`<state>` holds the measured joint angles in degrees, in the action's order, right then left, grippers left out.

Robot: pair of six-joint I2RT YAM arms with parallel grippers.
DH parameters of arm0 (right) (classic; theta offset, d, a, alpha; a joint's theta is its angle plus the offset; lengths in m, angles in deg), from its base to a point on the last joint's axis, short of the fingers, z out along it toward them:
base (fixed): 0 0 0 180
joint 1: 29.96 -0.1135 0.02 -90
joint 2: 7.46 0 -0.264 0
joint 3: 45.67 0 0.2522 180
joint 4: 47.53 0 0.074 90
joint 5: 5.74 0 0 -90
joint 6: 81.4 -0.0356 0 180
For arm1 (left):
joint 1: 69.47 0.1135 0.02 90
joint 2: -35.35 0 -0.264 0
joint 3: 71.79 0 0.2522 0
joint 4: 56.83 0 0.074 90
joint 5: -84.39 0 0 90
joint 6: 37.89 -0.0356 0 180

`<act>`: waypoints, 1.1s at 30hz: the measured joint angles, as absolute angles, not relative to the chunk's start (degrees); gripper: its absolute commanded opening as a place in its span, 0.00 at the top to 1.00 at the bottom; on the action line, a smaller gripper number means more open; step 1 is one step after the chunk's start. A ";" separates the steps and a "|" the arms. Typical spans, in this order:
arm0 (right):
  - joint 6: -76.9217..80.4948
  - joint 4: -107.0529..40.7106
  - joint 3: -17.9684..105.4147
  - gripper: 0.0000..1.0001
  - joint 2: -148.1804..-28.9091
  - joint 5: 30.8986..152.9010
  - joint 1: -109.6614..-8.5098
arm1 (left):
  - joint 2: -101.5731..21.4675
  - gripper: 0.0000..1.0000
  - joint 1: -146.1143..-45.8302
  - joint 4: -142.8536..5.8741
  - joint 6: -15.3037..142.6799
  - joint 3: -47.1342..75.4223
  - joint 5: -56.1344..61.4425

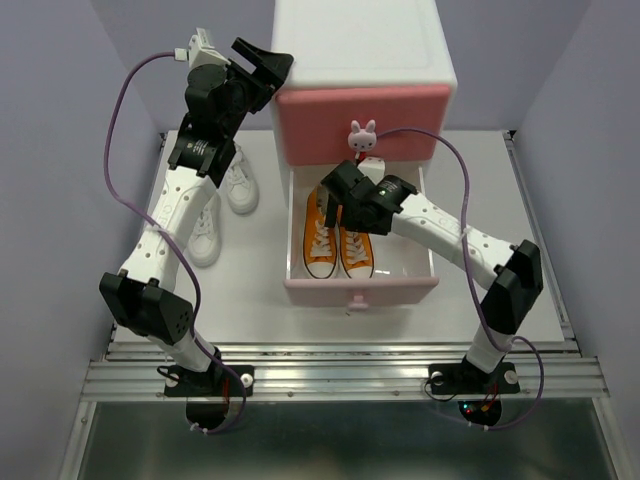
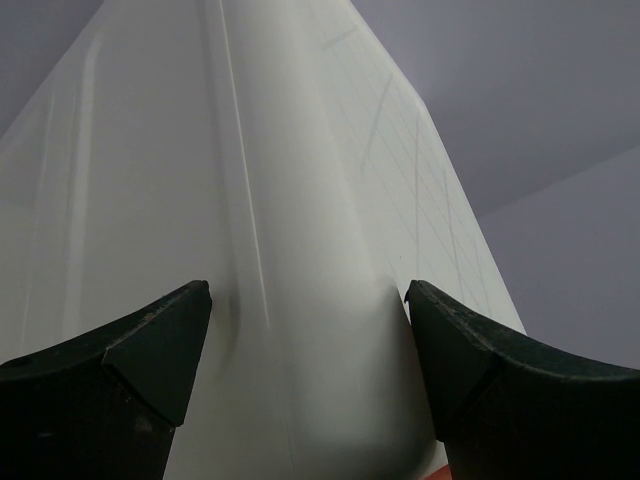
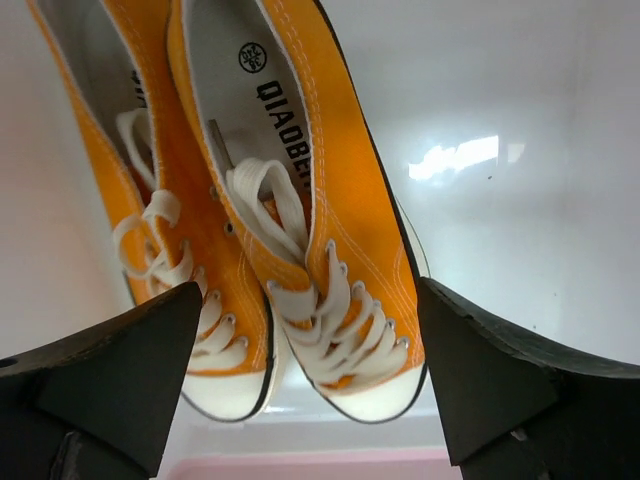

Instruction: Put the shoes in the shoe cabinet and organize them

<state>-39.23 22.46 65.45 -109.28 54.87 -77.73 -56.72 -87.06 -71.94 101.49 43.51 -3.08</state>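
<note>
Right gripper (image 3: 310,300): jaws wide, nothing between them; hanging just above the orange pair (image 1: 338,248).
Orange pair: inside the pulled-out lower drawer (image 1: 362,291), side by side toward its left wall, toes toward the drawer front, long axes running near to far. Bare drawer floor to their right.
Left gripper (image 1: 262,62): jaws wide, holding nothing, up against the left side of the shoe cabinet (image 1: 360,45), a white corner showing between its fingers; touching or not, cannot tell.
White pair (image 1: 241,185): on the table left of the cabinet, beneath the left arm, not yet stowed.
Key relation: white pair below the left gripper and back toward its base, long axes roughly near to far, well apart from the right gripper. Left arm nearer; likely a descent with jaws across a shoe's width.
</note>
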 measured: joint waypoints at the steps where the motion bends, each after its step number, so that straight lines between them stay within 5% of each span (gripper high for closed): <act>1: -39.25 22.42 65.34 0.07 -108.41 54.89 -77.62 | -56.72 0.12 -87.08 -72.13 101.52 43.73 -3.06; 9: -37.64 21.04 63.75 0.11 -106.05 55.88 -77.60 | -56.78 0.12 -87.23 -72.59 101.49 44.06 -3.17; 15: -35.89 16.45 60.55 0.24 -106.03 55.16 -77.51 | -56.83 0.12 -87.21 -72.75 101.52 44.10 -3.21; 18: -34.66 11.27 57.80 0.39 -105.46 54.61 -77.40 | -56.83 0.12 -87.19 -72.75 101.52 44.06 -3.30; 22: -33.77 6.64 55.55 0.73 -105.18 53.52 -77.29 | -56.72 0.12 -87.12 -72.64 101.49 43.95 -3.39; 28: -33.42 4.52 55.42 0.90 -106.14 51.51 -77.18 | -56.54 0.12 -87.10 -72.31 101.47 43.56 -3.76; 33: -33.70 3.97 56.58 0.90 -108.10 47.83 -76.87 | -56.04 0.12 -87.12 -72.03 101.47 43.16 -4.26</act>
<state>-33.70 3.97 56.58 -108.10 47.83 -76.87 -56.04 -87.12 -72.03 101.47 43.16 -4.26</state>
